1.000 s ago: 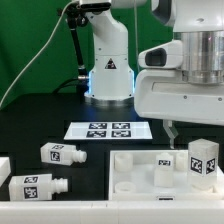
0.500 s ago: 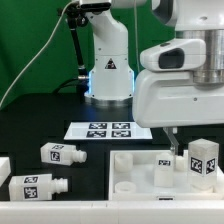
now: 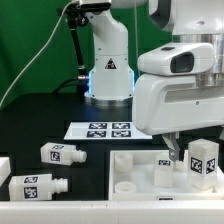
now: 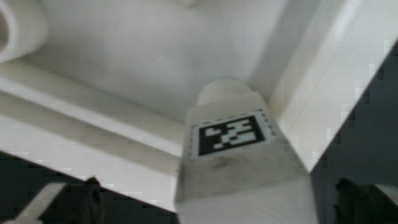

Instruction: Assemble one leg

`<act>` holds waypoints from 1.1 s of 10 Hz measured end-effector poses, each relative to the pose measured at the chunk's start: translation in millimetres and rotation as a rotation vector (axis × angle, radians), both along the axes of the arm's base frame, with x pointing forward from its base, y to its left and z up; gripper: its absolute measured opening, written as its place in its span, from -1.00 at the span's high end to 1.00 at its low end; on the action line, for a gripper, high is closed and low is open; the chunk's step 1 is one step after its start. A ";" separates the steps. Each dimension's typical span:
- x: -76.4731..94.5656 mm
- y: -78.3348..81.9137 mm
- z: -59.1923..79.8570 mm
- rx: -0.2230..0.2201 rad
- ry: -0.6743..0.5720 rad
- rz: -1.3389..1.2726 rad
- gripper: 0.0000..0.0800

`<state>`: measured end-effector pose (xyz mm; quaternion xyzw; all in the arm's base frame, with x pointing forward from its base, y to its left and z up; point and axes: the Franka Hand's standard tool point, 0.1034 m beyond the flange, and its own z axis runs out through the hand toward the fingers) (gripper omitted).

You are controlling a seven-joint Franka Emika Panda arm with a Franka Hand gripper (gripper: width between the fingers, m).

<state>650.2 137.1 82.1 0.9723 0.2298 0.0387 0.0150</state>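
A white leg [image 3: 203, 158] with a black-and-white tag stands upright on the right part of the white panel [image 3: 135, 172]. My gripper [image 3: 190, 148] hangs over it, and one finger [image 3: 171, 147] shows just to the exterior view's left of the leg. In the wrist view the leg [image 4: 231, 135] lies between my two dark fingers [image 4: 71, 203], with a gap on each side. The gripper [image 4: 214, 208] is open and holds nothing. Two more legs lie on the table, one [image 3: 62, 153] further back and one [image 3: 38, 185] nearer.
The marker board [image 3: 105, 129] lies behind the panel, in front of the arm's base [image 3: 108, 72]. A white part [image 3: 4, 163] shows at the exterior view's left edge. The panel's raised rim [image 4: 107, 115] runs close beside the leg.
The arm's hand has turned over the upright leg on the panel. The legs and the panel have not moved.
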 end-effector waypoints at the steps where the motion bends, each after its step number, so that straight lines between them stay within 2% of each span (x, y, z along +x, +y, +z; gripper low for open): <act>1: 0.1 -0.4 0.1 0.000 0.000 -0.001 -0.50; 2: 0.1 -0.5 0.0 0.000 0.000 -0.001 -0.06; 3: 0.0 -0.3 -0.1 0.002 0.000 -0.014 -0.06; 4: 0.0 -0.5 -0.1 0.003 0.000 -0.033 0.28; 5: 0.0 -0.4 -0.2 0.004 0.000 -0.041 0.29; 8: -2.3 8.9 -2.6 0.037 -0.008 -0.390 0.29; 10: 0.1 7.8 -3.5 0.097 -0.021 -0.696 0.29; 11: 0.7 6.9 -3.6 0.114 -0.020 -0.813 0.29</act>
